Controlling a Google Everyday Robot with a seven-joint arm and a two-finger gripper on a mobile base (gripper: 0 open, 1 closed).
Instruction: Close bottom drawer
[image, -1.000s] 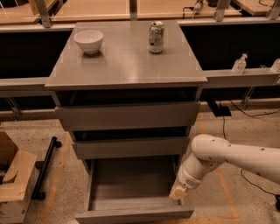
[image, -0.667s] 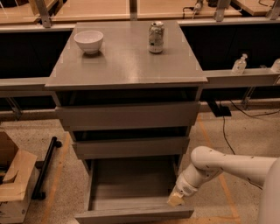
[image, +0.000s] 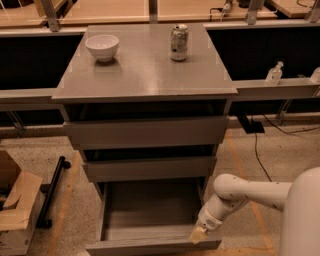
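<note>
The bottom drawer (image: 150, 245) of the grey cabinet stands pulled far out, and its deep box shows bare inside. Its flat front runs along the lower edge of the camera view. The middle drawer (image: 150, 167) and the top drawer (image: 145, 131) above it are pushed nearly in. My gripper (image: 199, 234) hangs from the white arm (image: 250, 192) that comes in from the right. Its tip is at the right end of the bottom drawer's front, touching or just above the front's top edge.
A white bowl (image: 102, 47) and a drink can (image: 179, 42) stand on the cabinet top (image: 145, 75). A cardboard box (image: 15, 210) and a black bar (image: 52, 187) lie on the floor at the left. A cable (image: 257, 150) runs over the floor at the right.
The arm has drawn back toward the camera and now fills the lower right corner. The gripper stays at the drawer front's right end. The drawer looks as far out as before.
</note>
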